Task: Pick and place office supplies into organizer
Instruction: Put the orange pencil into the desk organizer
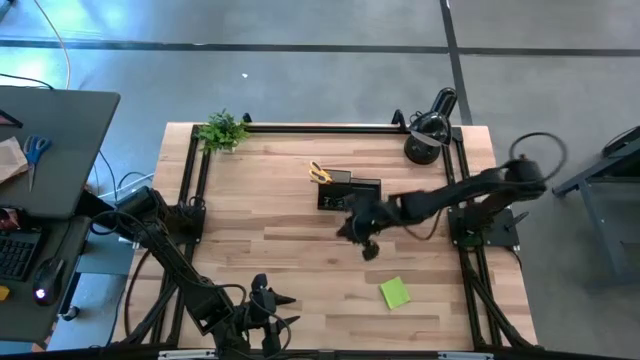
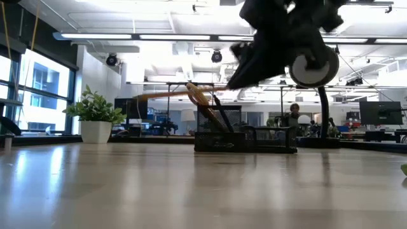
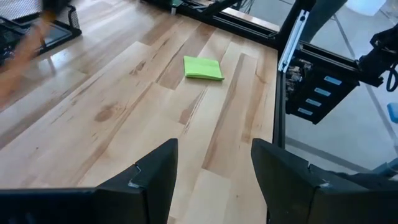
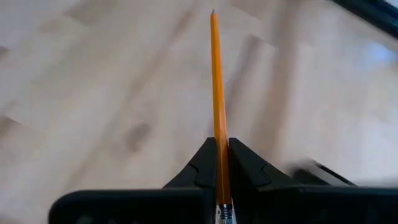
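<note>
My right gripper (image 1: 358, 228) hovers just near of the black organizer (image 1: 350, 190), shut on an orange pencil (image 4: 216, 81). The organizer stands mid-table with yellow-handled scissors (image 1: 320, 172) sticking up out of its taller section; it also shows in the low view (image 2: 245, 137). A lime-green sticky-note pad (image 1: 395, 292) lies flat on the table toward the near right, and shows in the left wrist view (image 3: 204, 68) too. My left gripper (image 3: 214, 155) waits open and empty at the table's near edge (image 1: 270, 312). My right gripper pinches the pencil between its two fingers (image 4: 205, 165) near its eraser end (image 4: 221, 158); the metal ferrule (image 4: 225, 213) shows behind the fingertips. The pencil runs along the fingers and juts straight out past them, tip forward, clear of the table.
A black domed desk lamp (image 1: 430, 125) stands at the far right corner and a small green plant (image 1: 222, 130) at the far left. Black frame rails run along the table's left, far and right edges. Bare wood lies between the pad and my left gripper.
</note>
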Controlling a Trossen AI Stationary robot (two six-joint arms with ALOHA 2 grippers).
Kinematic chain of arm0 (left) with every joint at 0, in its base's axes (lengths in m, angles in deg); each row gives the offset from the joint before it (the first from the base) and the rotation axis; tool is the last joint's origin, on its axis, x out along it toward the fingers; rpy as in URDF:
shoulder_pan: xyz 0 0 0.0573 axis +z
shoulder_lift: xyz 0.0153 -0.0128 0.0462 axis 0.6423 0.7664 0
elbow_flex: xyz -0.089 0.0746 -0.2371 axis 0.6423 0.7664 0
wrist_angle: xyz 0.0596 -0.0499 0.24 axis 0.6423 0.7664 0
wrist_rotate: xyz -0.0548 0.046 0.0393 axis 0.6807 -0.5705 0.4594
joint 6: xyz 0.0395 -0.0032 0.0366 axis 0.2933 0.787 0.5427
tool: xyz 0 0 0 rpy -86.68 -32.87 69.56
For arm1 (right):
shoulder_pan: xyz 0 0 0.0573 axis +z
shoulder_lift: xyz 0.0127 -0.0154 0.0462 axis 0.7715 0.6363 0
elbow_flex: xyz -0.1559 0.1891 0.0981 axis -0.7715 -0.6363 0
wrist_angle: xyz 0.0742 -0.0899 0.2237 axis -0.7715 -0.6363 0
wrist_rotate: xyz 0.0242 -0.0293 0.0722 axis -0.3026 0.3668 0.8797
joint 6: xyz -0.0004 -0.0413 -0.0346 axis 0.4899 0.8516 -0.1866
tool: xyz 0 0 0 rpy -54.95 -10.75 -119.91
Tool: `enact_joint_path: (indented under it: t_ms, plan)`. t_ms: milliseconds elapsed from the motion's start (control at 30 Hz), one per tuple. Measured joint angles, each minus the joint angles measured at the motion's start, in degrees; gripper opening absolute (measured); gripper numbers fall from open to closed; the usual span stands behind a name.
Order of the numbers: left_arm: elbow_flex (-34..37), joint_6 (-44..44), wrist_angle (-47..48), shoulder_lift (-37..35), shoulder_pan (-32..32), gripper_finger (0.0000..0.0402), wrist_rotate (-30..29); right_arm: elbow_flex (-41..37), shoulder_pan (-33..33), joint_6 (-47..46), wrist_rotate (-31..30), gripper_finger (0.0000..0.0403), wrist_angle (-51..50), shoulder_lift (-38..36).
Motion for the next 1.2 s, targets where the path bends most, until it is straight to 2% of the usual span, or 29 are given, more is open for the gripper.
enact_joint_path:
  t_ms: [100, 233, 433, 633, 867, 1200]
  plan:
    - [0.0, 1.1, 0.0, 0.0, 0.0, 0.0193, 0.0, 5.4, -2.0, 1.6, -5.5, 0.0006, -12.7, -3.9]
    - [0.0, 1.8, 0.0, 0.0, 0.0, 0.0193, 0.0, 15.5, -4.4, 2.8, -14.0, 0.0006, -30.1, -4.6]
    - [0.0, 2.0, 0.2, 0.0, 0.0, 0.0193, 0.3, 26.8, -9.1, 2.6, -17.7, 0.0006, -44.3, -4.2]
    - [0.1, 2.2, 0.8, 0.7, 0.0, 0.0193, 0.0, 31.5, -13.3, -0.2, -19.9, 0.0006, -52.1, -4.2]
    - [0.0, 1.9, -0.1, 1.5, 0.1, 0.0193, 0.2, 29.3, -16.5, -2.7, -18.0, 0.0007, -57.4, -3.5]
    - [0.0, 2.1, -1.4, 1.5, 0.8, 0.0193, -1.4, 25.4, -18.7, -0.2, -16.4, 0.0012, -52.6, -3.1]
